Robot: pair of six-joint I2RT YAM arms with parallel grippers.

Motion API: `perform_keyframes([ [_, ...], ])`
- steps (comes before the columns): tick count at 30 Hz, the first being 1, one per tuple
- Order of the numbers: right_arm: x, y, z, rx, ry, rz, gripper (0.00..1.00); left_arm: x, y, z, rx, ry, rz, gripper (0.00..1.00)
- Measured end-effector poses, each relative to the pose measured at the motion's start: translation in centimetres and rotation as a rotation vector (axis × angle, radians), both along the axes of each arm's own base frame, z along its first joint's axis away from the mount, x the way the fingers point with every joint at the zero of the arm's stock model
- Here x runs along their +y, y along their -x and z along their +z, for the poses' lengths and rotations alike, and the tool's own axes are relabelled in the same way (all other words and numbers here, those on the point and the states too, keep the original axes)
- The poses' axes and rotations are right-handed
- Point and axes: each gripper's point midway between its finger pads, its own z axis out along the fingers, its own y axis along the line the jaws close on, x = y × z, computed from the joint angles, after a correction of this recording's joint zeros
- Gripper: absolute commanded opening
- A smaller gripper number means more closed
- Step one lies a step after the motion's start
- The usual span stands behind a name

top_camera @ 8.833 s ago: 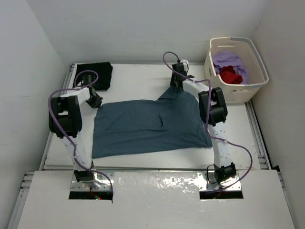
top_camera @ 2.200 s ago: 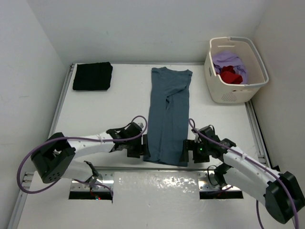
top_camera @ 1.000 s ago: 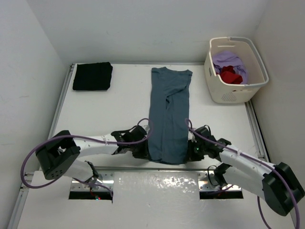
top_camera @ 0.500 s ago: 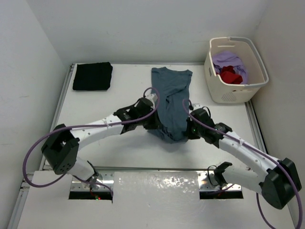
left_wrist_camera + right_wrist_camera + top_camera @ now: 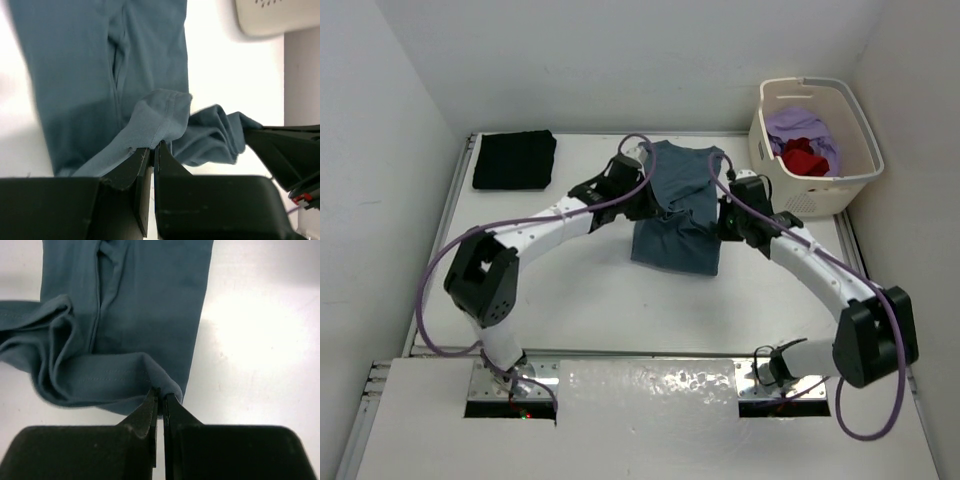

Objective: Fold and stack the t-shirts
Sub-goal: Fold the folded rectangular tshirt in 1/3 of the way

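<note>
A teal-blue t-shirt [image 5: 680, 210] lies in a long strip at the table's far middle, its near end lifted and carried over the rest. My left gripper [image 5: 642, 204] is shut on that hem's left corner [image 5: 159, 131], and my right gripper [image 5: 724, 218] is shut on its right corner [image 5: 162, 382]. The raised hem sags in folds between them. A folded black t-shirt [image 5: 515, 158] rests at the far left. A lavender t-shirt [image 5: 800, 128] and a red t-shirt [image 5: 804, 160] lie in the cream basket [image 5: 820, 195].
The basket stands at the far right corner, close behind my right arm. White walls close in the table on three sides. A metal rail [image 5: 640, 352] runs along the near edge by the arm bases.
Both grippers have carried the teal shirt's near hem away from the front edge and over the shirt toward its far end, folding the strip about in half.
</note>
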Motion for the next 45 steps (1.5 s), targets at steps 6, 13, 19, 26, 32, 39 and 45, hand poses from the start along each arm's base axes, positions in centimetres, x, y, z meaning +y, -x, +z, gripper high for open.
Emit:
perform_keyframes([
  [6, -0.5, -4.4, 0.1, -0.01, -0.009, -0.009, 0.0, 0.1, -4.3, 0.0, -0.012, 0.01, 0.012, 0.0],
  [13, -0.9, -8.4, -1.6, 0.029, -0.021, -0.017, 0.0, 1.5, -7.6, -1.5, 0.001, -0.015, 0.031, 0.0],
  [19, -0.9, -10.8, -3.0, 0.048, -0.032, -0.015, 0.0, 0.6, -10.2, -3.3, 0.007, -0.027, 0.007, 0.0],
  [26, -1.3, -12.8, -5.7, 0.092, -0.052, -0.019, 0.0, 0.4, -12.1, -6.1, 0.042, -0.051, 0.006, 0.0],
  [32, -1.5, -13.5, -8.3, 0.142, -0.059, -0.036, 0.21, 1.5, -13.1, -8.6, 0.089, -0.076, 0.033, 0.01],
  [39, -1.5, -15.7, -8.1, 0.123, -0.066, -0.039, 0.78, 2.6, -13.6, -9.0, 0.119, -0.101, 0.075, 0.85],
  [45, -1.5, -15.8, -6.0, 0.087, -0.075, -0.026, 0.99, 3.3, -14.1, -7.9, 0.095, -0.111, 0.103, 1.0],
])
